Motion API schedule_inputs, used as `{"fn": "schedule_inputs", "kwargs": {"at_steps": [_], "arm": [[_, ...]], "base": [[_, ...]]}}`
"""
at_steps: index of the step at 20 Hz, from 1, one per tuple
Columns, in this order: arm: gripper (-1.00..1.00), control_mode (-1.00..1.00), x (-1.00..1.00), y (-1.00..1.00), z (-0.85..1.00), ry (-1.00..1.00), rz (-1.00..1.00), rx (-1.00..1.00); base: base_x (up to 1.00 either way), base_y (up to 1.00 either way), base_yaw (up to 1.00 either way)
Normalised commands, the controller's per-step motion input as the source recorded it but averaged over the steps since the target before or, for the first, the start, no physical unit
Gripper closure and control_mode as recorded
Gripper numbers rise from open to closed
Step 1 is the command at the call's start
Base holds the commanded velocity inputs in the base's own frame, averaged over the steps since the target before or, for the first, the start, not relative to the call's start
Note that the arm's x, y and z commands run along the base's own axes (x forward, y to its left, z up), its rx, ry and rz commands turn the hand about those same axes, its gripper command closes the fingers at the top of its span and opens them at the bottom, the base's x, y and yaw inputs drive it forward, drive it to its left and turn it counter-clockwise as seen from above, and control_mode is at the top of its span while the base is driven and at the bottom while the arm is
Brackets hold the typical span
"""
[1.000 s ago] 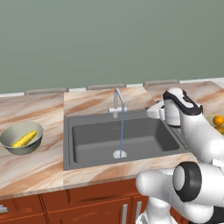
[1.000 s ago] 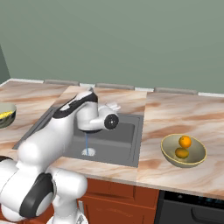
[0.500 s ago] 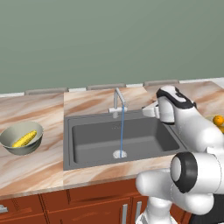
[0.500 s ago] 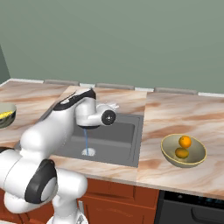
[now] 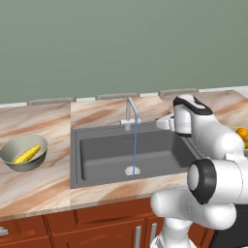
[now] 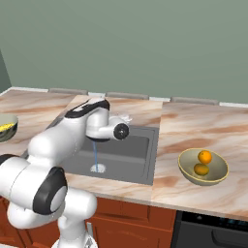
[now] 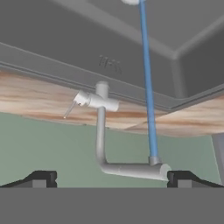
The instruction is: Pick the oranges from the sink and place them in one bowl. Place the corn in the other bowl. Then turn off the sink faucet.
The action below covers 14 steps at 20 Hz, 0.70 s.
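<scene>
While water runs, sink faucet [image 7: 101,131] just ahead of the wide-apart tool [image 7: 111,178], untouched.

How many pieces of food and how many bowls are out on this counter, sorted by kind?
Oranges: 2
Corn: 1
Bowls, olive one and pale grey-green one: 2
Total: 5

In the left base view the arm [image 5: 203,140] covers the sink's [image 5: 97,160] right end, and the olive-khaki bowl [image 5: 243,145] with an orange [image 5: 241,132] is cut by the right edge. In the right base view the arm hides the faucet base, and the left edge cuts the grey-green bowl [image 6: 9,130] holding corn [image 6: 5,127]. The faucet lever [image 7: 70,109] is clear in the hand view, sticking out to one side.
</scene>
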Motion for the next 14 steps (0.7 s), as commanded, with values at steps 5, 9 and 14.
{"fn": "schedule_inputs", "kwargs": {"at_steps": [5, 9, 14], "arm": [[-1.00, -1.00, 0.23, 0.00, 0.00, 0.00, 0.00, 0.11], [-1.00, -1.00, 0.21, 0.00, -0.09, 0.00, 0.00, 0.10], [-1.00, -1.00, 0.09, 0.00, -0.24, -0.08, 0.00, 0.06]], "base": [[0.00, 0.00, 0.00], [0.00, 0.00, 0.00], [0.00, 0.00, 0.00]]}}
